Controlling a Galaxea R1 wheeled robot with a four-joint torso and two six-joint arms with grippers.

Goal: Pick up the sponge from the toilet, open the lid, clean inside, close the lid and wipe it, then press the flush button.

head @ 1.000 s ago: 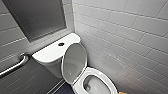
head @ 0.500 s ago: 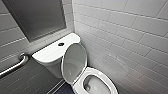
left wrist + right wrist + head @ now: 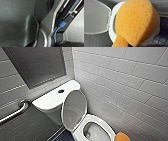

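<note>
The right jaws are gripping the sponge (image 3: 136,22), or so I am judging, since it is hanging in the air right in front of that wrist's camera; it is sitting at the near right of the toilet (image 3: 50,100), just over the bowl's rim; the lid (image 3: 73,109) is standing open, leaning back toward the tank, with the flush button (image 3: 61,91) showing dark on the tank top behind it; the left jaws I cannot tell, open or closed. That sponge is looking light, soft and full of pores, so it is going to squash under any squeeze and turn slick once wet; the narrow waist is looking like the safest place to pinch it, leaving the broad lobe free for wiping; the glossy lid is looking thin and slippery, best nudged at its free top edge.
</note>
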